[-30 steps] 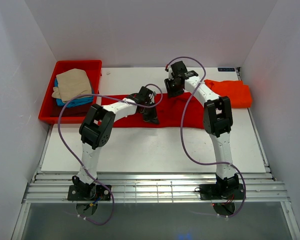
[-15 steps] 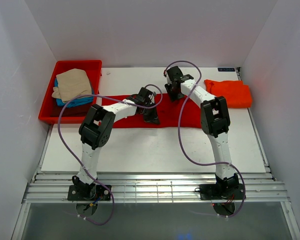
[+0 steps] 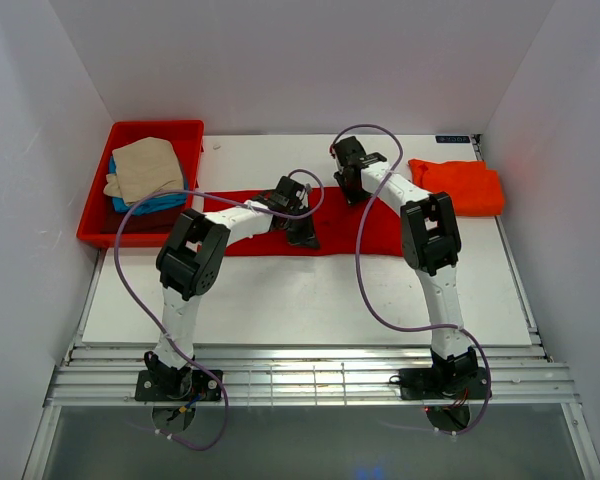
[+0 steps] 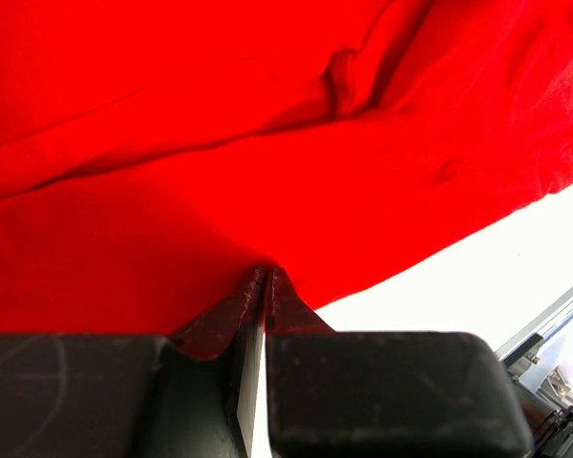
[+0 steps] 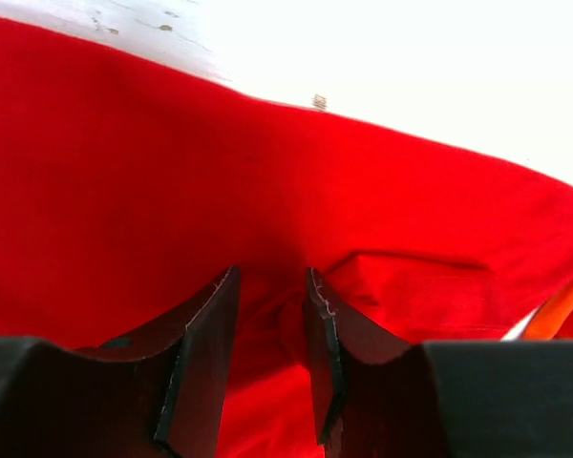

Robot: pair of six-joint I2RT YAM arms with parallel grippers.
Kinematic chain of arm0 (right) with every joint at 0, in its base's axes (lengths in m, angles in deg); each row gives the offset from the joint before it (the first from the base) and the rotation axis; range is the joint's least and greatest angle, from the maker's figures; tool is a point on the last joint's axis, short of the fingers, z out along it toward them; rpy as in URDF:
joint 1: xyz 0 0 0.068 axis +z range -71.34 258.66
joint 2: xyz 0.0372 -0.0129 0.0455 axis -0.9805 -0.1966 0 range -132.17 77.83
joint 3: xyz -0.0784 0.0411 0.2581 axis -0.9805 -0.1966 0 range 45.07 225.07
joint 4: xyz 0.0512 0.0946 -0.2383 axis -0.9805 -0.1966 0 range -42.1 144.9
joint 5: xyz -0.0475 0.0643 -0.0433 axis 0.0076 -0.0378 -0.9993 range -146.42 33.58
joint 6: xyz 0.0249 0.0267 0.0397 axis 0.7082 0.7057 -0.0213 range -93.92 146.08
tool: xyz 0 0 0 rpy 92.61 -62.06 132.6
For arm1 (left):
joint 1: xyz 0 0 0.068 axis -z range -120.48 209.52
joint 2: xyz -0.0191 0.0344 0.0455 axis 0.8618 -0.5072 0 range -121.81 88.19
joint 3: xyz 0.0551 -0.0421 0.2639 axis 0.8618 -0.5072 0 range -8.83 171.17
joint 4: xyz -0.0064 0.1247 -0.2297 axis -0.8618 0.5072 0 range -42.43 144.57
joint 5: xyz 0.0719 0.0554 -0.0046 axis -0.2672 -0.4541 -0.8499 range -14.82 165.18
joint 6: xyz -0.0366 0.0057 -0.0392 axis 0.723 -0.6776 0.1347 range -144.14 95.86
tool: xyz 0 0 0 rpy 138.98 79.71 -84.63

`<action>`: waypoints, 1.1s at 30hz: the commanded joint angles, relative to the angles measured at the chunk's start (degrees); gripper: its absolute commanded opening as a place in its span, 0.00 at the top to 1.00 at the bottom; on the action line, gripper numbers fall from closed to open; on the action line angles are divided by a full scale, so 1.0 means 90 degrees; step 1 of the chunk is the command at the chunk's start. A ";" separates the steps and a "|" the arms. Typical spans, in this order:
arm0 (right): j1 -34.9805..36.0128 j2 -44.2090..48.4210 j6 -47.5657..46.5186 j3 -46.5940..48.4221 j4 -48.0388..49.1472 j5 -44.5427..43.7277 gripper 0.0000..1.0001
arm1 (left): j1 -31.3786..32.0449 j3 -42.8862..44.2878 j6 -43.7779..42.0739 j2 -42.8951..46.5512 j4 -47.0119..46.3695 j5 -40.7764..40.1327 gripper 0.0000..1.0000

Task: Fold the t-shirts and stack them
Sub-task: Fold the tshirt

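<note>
Top external view: since a second ago the right gripper (image 3: 355, 196) has sunk toward the bright red shirt (image 3: 340, 232), a long soft band across the white table (image 3: 310, 290). Its fingers (image 5: 205, 353) stand apart, with a fold of cloth between them. The left gripper (image 3: 302, 236) is pinched on the shirt's near hem. An orange-red shirt (image 3: 460, 186) lies folded right of the red shirt, and a rigid red tray (image 3: 130, 131) of clothes sits left of it.

Count, top view: one bright red t-shirt (image 3: 380, 228) spread mid-frame; one folded orange-red t-shirt (image 3: 465, 187) at right; one red tray (image 3: 93, 225) upper left with three stacked shirts: beige (image 3: 145, 167), blue (image 3: 152, 205), dark red (image 3: 135, 219). Two arms.
</note>
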 commanded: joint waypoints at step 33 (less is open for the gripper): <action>-0.0026 0.0761 0.0081 0.0459 0.0267 -0.0073 0.92 | 0.0109 -0.0609 -0.0002 0.0184 0.0306 -0.0112 0.85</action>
